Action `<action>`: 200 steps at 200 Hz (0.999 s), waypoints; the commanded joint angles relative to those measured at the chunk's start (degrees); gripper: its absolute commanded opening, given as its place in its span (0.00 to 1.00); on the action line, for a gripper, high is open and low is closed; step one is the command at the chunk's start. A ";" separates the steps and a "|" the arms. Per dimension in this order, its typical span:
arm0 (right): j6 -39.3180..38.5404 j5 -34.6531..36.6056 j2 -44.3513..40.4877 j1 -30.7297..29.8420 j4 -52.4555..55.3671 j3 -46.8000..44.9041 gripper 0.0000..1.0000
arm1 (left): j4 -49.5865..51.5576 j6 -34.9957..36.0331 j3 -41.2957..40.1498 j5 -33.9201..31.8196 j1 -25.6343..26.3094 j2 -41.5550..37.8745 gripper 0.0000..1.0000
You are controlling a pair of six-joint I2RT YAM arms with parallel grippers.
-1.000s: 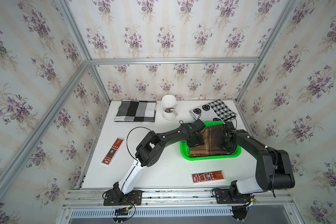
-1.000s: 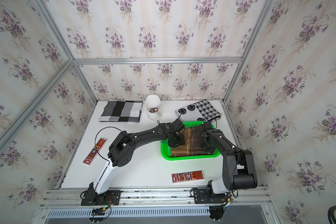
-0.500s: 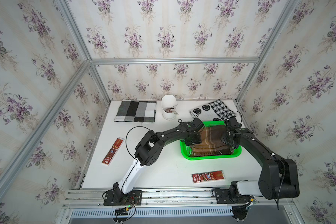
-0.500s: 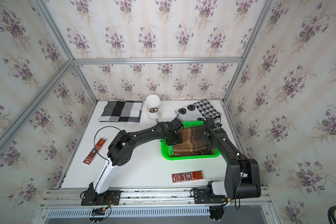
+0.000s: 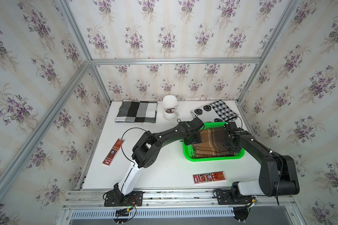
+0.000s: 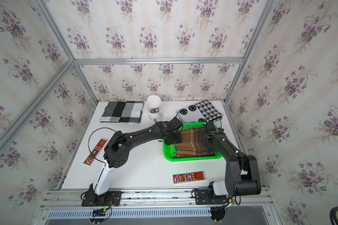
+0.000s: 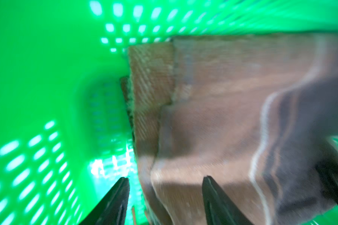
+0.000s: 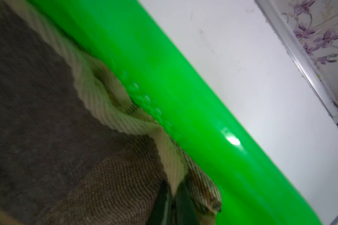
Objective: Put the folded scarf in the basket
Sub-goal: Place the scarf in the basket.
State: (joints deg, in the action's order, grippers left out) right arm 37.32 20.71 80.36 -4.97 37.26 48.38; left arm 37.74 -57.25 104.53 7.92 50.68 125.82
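While the folded brown scarf with cream stripes lies inside the bright green perforated plastic basket on the right half of the white tabletop, both black arms reach down into the basket in both top views. The left gripper sits at the scarf's left edge with its fingers spread wide, one over the basket's bare green floor and one over the cloth, gripping nothing. The right gripper is at the scarf's right side, just beside the basket wall. Its fingers are drawn nearly together with a cream fold of the scarf pinched between them. Behind the basket lie a black-and-white houndstooth cloth with smiley faces, a white rounded container and a grey-and-black checked cloth. Two flat red packets lie nearer the front.
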 commanded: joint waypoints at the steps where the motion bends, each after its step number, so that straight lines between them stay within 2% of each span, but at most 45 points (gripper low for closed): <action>1: -0.91 1.26 -2.43 -0.17 0.18 1.66 0.31 | -0.78 2.30 -0.29 -3.63 0.60 -4.00 0.69; 15: -2.11 1.81 -5.14 -0.21 0.73 3.17 0.43 | 0.30 3.34 -0.27 -5.16 0.61 -6.65 0.70; 34: -4.19 3.39 -7.63 -0.16 0.82 5.94 0.49 | 1.77 4.80 -0.53 -6.62 0.33 -9.32 0.69; 45: -5.23 3.81 -7.24 -0.12 0.67 7.62 0.48 | 1.95 5.21 -0.64 -5.82 -0.17 -9.72 0.67; 66: -4.38 2.71 -4.05 0.85 0.52 10.19 0.31 | 0.46 6.25 -0.62 -4.09 -0.62 -9.30 0.62; 92: -0.87 5.22 -1.14 1.52 0.10 11.83 0.31 | 2.73 6.28 0.44 -4.79 -0.73 -8.76 0.60; 102: -0.41 7.17 -0.95 2.37 -0.51 11.76 0.36 | 3.30 6.66 -1.18 -6.15 -0.99 -10.14 0.62; 112: -0.32 8.62 -0.99 3.51 -0.97 11.69 0.44 | 3.94 7.47 -3.50 -7.74 -1.57 -12.18 0.70; 139: -0.59 7.21 -0.54 4.75 -2.42 10.62 0.55 | 7.82 9.95 -9.86 -12.66 -3.55 -17.42 0.79; 167: -0.23 5.38 1.44 4.72 -3.78 8.93 0.58 | 1.98 11.07 -18.04 -6.16 -6.14 -19.60 0.85; 200: -0.86 3.19 -0.04 4.71 -4.70 9.03 0.58 | -3.36 11.35 -18.89 -0.81 -5.57 -16.26 0.85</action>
State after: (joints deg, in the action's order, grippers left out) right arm 36.42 25.26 81.36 -0.32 34.28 57.17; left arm 40.10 -46.92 85.97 2.42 44.60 108.38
